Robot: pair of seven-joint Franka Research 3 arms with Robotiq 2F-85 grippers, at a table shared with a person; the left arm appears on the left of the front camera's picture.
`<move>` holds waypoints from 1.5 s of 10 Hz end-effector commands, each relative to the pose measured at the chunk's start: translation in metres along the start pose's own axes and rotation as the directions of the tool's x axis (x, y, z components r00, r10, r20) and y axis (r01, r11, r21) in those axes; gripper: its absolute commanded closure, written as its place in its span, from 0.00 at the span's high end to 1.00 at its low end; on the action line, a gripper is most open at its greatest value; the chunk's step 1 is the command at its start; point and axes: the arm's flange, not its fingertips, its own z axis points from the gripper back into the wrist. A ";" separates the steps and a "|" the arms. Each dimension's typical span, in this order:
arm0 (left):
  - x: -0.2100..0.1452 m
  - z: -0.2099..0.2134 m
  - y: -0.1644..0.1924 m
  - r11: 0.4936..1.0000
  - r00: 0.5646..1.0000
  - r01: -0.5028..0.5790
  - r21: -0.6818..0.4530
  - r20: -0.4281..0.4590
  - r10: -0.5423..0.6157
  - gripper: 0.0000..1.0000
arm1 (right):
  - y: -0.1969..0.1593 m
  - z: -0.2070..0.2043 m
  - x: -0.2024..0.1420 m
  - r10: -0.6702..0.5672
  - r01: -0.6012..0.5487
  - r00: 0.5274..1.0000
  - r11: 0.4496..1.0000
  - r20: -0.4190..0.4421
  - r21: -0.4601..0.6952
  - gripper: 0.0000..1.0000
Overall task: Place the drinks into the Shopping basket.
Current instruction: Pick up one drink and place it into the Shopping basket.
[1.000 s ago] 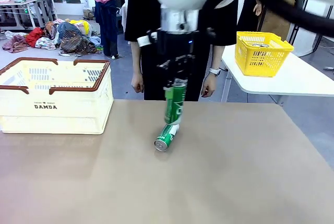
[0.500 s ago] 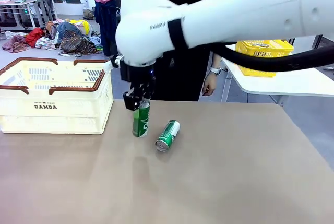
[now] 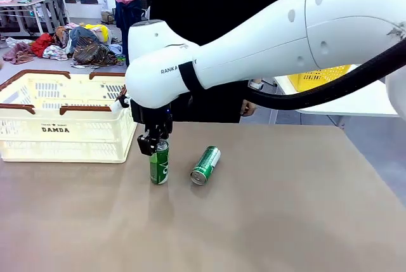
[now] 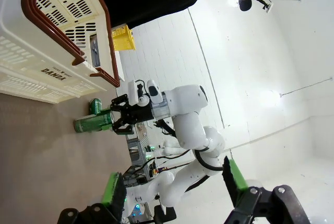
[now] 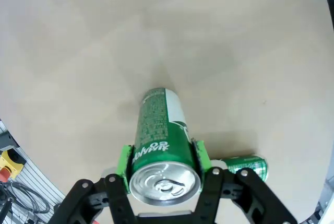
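My right gripper point(image 3: 154, 143) is shut on the top of a green can point(image 3: 159, 165), one of the drinks, held upright low over the brown table. It hangs just right of the Shopping basket point(image 3: 63, 116), a cream crate with brown rim marked "DAMDA". In the right wrist view the green pads point(image 5: 124, 162) clamp the can point(image 5: 158, 135) near its silver top. A second green can point(image 3: 205, 165) lies on its side just to the right, also seen as can point(image 5: 245, 165). My left gripper point(image 4: 175, 187) is open, with nothing between its fingers, looking at the basket point(image 4: 47, 41) and the held can point(image 4: 94, 123).
A person in black stands at the table's far edge behind my right arm. A yellow basket point(image 3: 317, 75) sits on a white side table at the back right. Clothes lie piled on the floor at the far left.
My right gripper has carried the green can from the table's middle leftward and down, to a spot beside the basket. The lying can has not moved.
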 end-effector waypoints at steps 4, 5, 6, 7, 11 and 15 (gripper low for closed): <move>-0.003 0.000 -0.003 1.000 1.000 0.010 -0.014 -0.001 -0.010 1.00 | -0.003 0.003 0.007 0.045 -0.046 0.996 0.999 -0.075 -0.020 1.00; -0.003 0.000 -0.003 1.000 1.000 0.010 -0.014 -0.001 -0.010 1.00 | -0.005 0.004 0.007 0.044 -0.045 0.996 0.999 -0.074 -0.012 1.00; -0.003 0.000 -0.003 1.000 1.000 0.010 -0.014 -0.001 -0.010 1.00 | -0.007 0.008 0.007 0.040 -0.041 0.997 0.999 -0.068 -0.012 1.00; -0.003 0.000 -0.003 1.000 1.000 0.010 -0.014 -0.001 -0.010 1.00 | -0.009 0.014 0.005 0.035 -0.036 0.998 0.999 -0.060 -0.012 1.00; -0.003 0.000 -0.003 1.000 1.000 0.010 -0.014 -0.001 -0.010 1.00 | -0.029 0.065 -0.034 -0.013 0.015 0.999 0.997 -0.030 0.069 1.00; -0.003 0.000 -0.003 1.000 1.000 0.010 -0.014 -0.001 -0.010 1.00 | -0.077 0.144 -0.163 -0.333 0.332 0.942 0.912 -0.038 0.241 1.00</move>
